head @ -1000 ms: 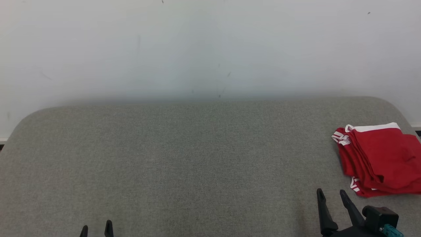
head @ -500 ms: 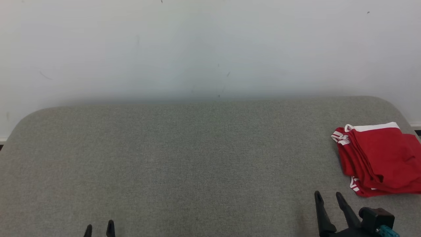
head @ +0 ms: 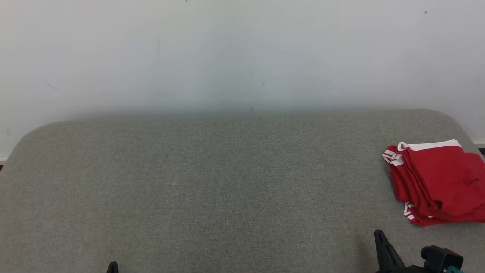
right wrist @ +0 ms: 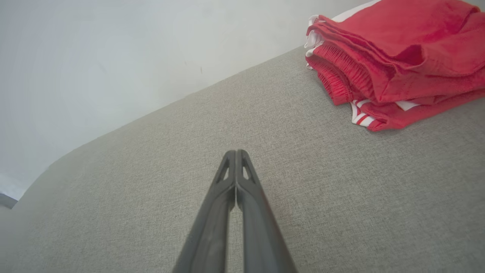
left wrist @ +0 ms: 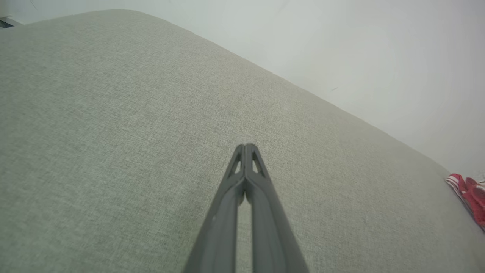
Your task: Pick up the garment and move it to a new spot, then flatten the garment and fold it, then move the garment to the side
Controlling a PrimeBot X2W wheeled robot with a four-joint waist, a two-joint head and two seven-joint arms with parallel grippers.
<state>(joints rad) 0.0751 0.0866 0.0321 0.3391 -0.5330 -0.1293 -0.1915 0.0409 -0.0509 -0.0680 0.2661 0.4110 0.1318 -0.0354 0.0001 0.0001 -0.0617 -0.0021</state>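
Head view: a table (head: 227, 182) covered in grey woven cloth, with rounded far corners, stands against a plain pale wall (head: 227, 53). A red garment (head: 439, 182) with white trim lies folded into a thick, layered rectangle at the table's right edge, likely its final place to the side. At the near edge, the dark tip of the left gripper (head: 112, 266) shows towards the near left corner, and the right gripper (head: 379, 235) rises near the near right corner, close to the garment but apart from it. Left wrist view: the left gripper's (left wrist: 245, 146) jaws are pressed together into one slim point, holding nothing, above bare cloth, with a sliver of red far off at the table's right edge. Right wrist view: the right gripper's (right wrist: 235, 152) jaws are likewise together and empty. Beyond them the garment shows soft knit layers, a ribbed waistband and striped hems. Both arms appear parked, suggesting the folding is finished.
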